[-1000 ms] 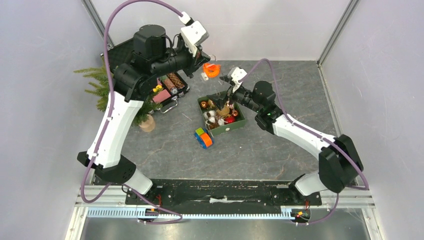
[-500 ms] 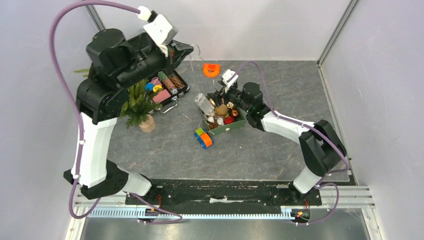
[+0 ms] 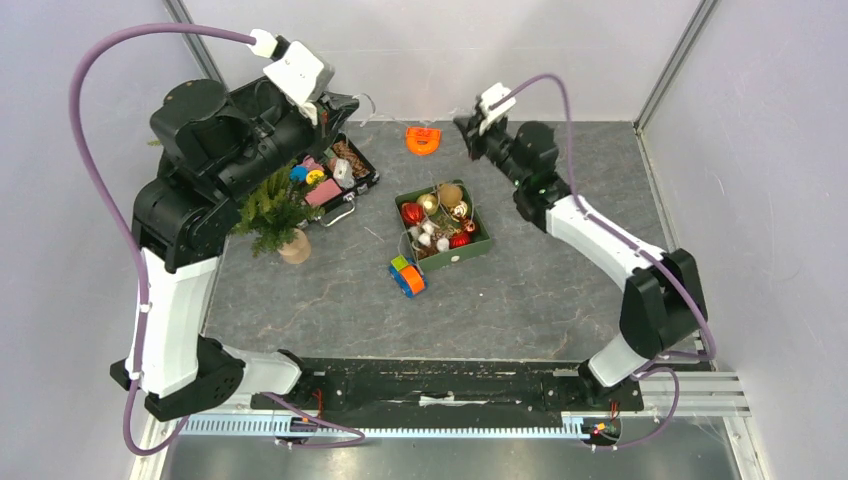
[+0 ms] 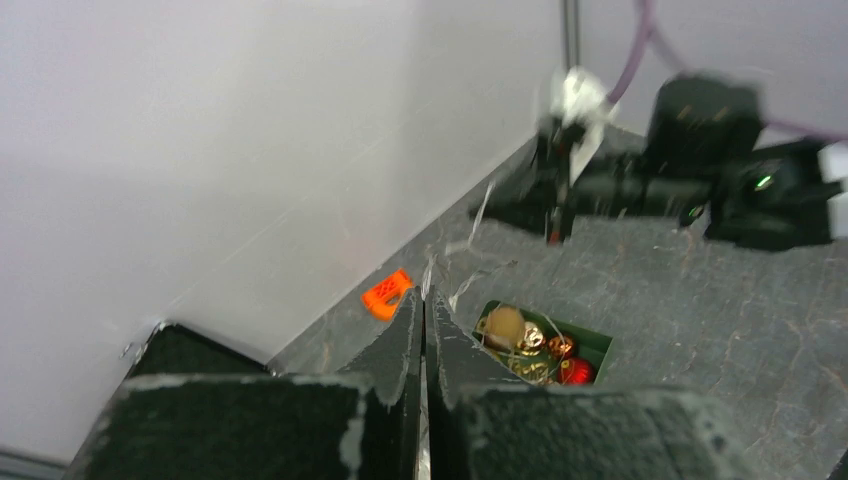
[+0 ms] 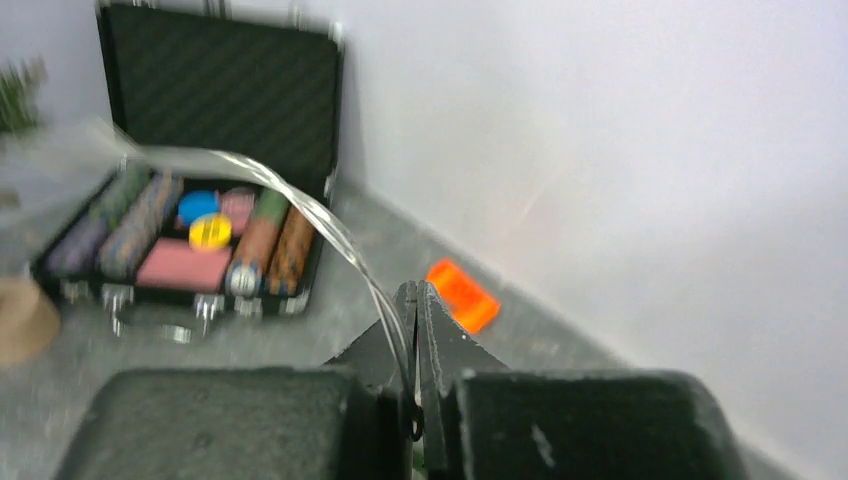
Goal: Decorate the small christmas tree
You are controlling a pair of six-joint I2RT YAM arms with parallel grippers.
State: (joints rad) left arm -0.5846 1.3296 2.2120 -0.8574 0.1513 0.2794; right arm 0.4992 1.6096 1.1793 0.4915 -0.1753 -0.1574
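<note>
Above the tree (image 3: 270, 207), which stands far left beside the case (image 5: 220, 90), the left gripper (image 4: 424, 300) has pulled back, pressed together. The right gripper (image 5: 415, 292) has lifted from the box (image 3: 460, 260), pinching a silvery strand (image 5: 300, 205), probably the next trimming.

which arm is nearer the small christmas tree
Left. The left arm hangs right over the small christmas tree, with its jaws past it toward the back wall. The right arm is on the far side of the green box.
</note>
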